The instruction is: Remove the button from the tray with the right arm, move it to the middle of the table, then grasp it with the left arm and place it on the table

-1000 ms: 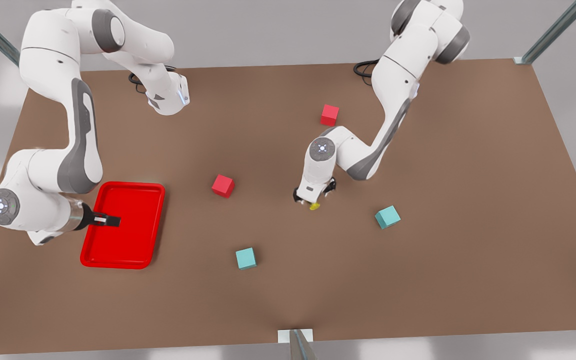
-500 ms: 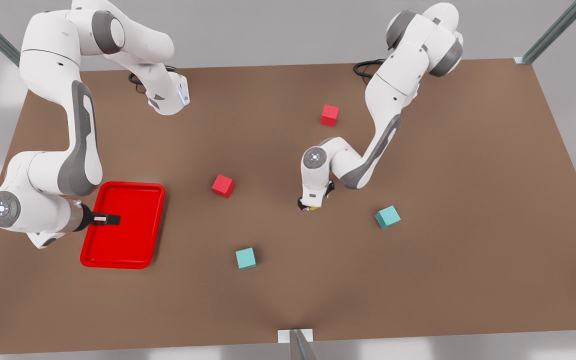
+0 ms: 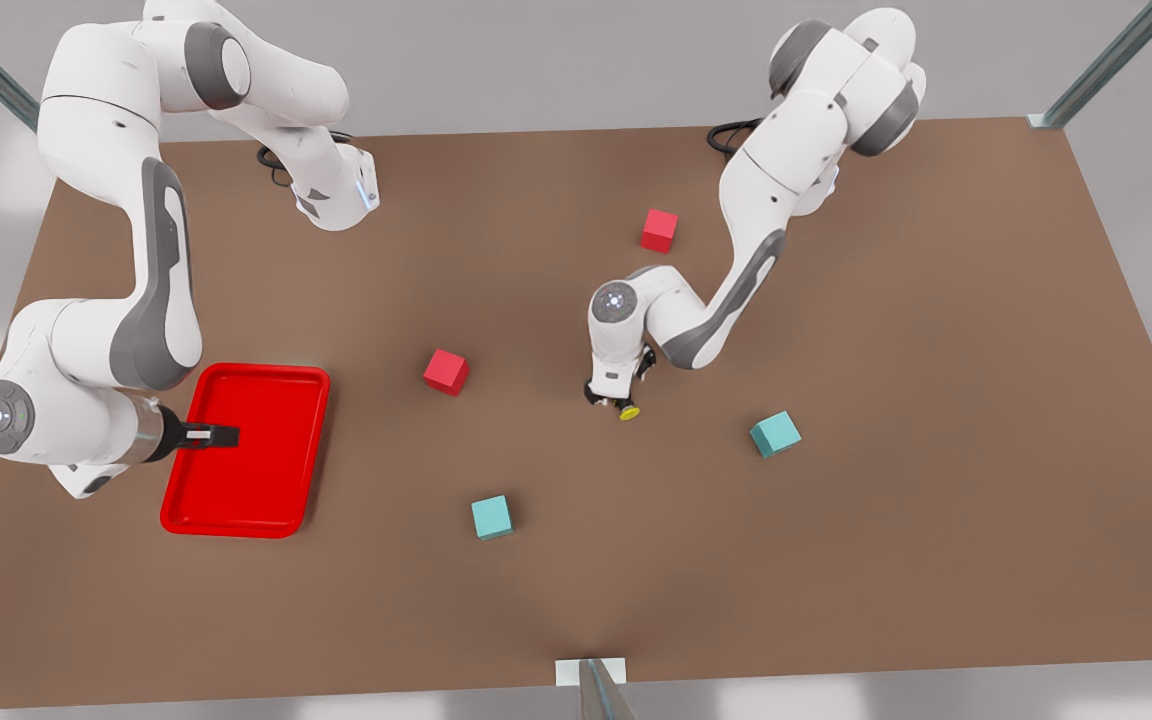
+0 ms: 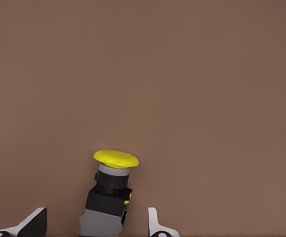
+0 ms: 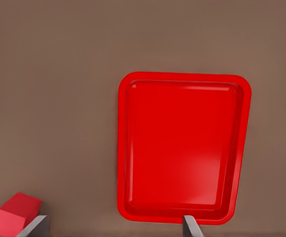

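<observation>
The button [image 3: 628,411], a yellow cap on a dark grey base, rests on the brown table [image 3: 936,350] near its middle. My left gripper [image 3: 608,397] hovers right over it, on the arm at the front view's right. In the left wrist view the button [image 4: 114,182] sits tilted between the open fingers [image 4: 36,221] of the left gripper [image 4: 97,213], with a gap on both sides. My right gripper [image 3: 221,437] hangs open above the red tray [image 3: 266,400], on the arm at the front view's left. The right wrist view looks down on the tray [image 5: 182,148] past the right gripper [image 5: 115,221].
Two red cubes [image 3: 446,371] [image 3: 659,229] and two teal cubes [image 3: 775,433] [image 3: 491,517] lie scattered around the button. One red cube [image 5: 17,215] appears beside the tray in the right wrist view. A bracket [image 3: 591,672] sits at the table's front edge.
The left arm's wrist has shifted toward the front view's left and back. The button, half hidden under the gripper before, now shows clear of the fingers. The right arm barely moved.
</observation>
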Controlling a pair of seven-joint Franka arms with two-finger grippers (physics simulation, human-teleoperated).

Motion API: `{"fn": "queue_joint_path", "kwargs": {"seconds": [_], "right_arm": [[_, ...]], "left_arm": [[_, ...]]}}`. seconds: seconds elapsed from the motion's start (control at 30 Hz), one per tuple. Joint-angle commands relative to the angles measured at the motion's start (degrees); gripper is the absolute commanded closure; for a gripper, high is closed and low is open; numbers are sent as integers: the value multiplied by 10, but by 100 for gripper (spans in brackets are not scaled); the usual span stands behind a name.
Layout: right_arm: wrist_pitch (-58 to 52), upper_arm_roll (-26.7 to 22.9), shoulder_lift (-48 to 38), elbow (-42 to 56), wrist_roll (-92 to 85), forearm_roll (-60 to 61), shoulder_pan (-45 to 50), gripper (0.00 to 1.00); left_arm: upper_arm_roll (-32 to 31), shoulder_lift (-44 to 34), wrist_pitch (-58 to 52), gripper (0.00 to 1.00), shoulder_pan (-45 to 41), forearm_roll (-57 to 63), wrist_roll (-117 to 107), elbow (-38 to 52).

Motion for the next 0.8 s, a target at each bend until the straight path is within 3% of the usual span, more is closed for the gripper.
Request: {"fn": "queue_joint_path", "kwargs": {"seconds": [0.0,0.3,0.43,0.47,0.53,0.73,0.77], "right_arm": [[-2,0,0,0,-17,1,0,0],[1,0,1,-1,-16,1,1,0],[1,0,1,-2,-16,1,2,0],[0,0,1,-1,-17,1,2,0],[-2,0,1,0,-16,1,2,0],[-2,0,1,-1,-16,1,3,0],[-3,0,1,0,-16,1,3,0]], "left_arm": [[0,2,30,0,1,10,-30,-4],[0,18,54,1,1,10,-31,-8],[0,18,53,6,2,10,-32,-8],[0,18,53,9,2,10,-33,-8],[0,18,53,27,3,10,-33,-8],[0,16,48,42,6,10,-34,-8],[0,16,47,50,6,10,-35,-8]]}}
